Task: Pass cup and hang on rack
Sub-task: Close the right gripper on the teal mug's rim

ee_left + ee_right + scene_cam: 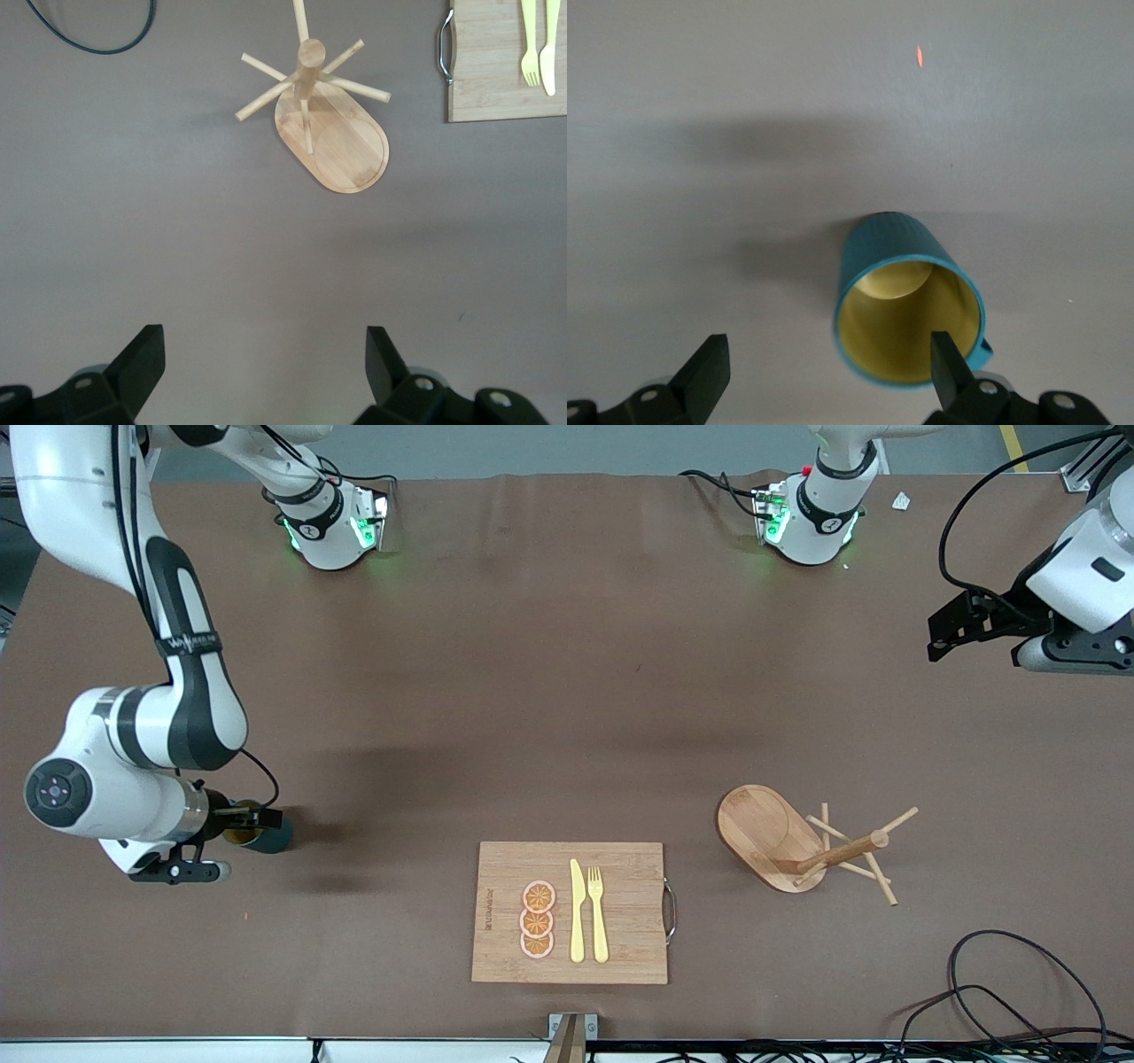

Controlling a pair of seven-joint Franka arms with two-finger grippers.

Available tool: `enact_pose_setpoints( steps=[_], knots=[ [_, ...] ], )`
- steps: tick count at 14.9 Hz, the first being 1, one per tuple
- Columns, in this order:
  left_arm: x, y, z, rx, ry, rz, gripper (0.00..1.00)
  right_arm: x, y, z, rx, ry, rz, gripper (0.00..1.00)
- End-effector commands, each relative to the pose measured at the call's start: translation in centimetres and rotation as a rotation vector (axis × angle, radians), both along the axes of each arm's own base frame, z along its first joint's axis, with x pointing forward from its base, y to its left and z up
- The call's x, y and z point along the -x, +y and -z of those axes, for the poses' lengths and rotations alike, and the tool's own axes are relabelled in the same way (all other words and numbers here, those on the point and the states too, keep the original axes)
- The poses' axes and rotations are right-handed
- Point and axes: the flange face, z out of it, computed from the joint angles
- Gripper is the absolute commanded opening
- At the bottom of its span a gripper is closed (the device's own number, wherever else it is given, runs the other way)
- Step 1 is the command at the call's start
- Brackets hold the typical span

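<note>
Cup (266,834): front view — largely hidden by right gripper (244,815).
Cutting board (505,62): left wrist view — cut off at edge.

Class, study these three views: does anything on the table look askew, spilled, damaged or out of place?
Nothing stands out. The light wooden mug rack stands upright on its oval base, and the small teal cup with its yellow interior sits upright, intact, below the open right end effector. The open left end effector waits over bare table.

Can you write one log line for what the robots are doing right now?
right gripper: open, at cup, not gripped | left gripper: open, waiting at its table end | rack: empty, beside cutting board
</note>
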Motion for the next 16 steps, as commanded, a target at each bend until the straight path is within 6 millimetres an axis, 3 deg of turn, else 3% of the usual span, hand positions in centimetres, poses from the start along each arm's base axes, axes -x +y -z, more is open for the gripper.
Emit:
enact_pose_setpoints(
  steps=[1, 2, 3, 4, 5, 12, 14, 16],
  knots=[
    [-0.7, -1.2, 0.4, -0.012, 0.007, 0.024, 1.0, 0.0, -1.5, 3.5, -0.016, 0.04, 0.035, 0.74],
    [-0.9, -1.4, 0.8, -0.012, 0.015, 0.028, 1.0, 0.1, -1.8, 3.8, -0.017, 0.048, 0.037, 0.44],
    [-0.9, -1.5, 0.9, -0.011, 0.015, 0.03, 1.0, 0.1, -1.7, 3.9, -0.016, 0.051, 0.039, 0.23],
    [-1.2, -1.5, 1.5, -0.011, 0.025, 0.03, 1.0, 0.0, -1.6, 3.8, -0.017, 0.048, 0.034, 0.08],
    [-1.4, -1.6, 1.7, -0.011, 0.027, 0.032, 1.0, -0.1, -1.6, 3.7, -0.017, 0.045, 0.032, 0.01],
    [-2.6, -2.8, 3.6, -0.007, 0.041, 0.039, 1.0, -0.2, -1.8, 4.1, -0.017, 0.043, 0.041, 0.0],
    [-2.7, -3.4, 3.9, -0.008, 0.044, 0.045, 1.0, -0.8, 1.2, 2.5, -0.022, 0.02, 0.026, 0.0],
    [-2.8, -3.6, 4.2, -0.017, 0.048, 0.05, 1.0, -1.7, 6.2, 0.1, -0.04, 0.003, 0.085, 0.0]
  ],
)
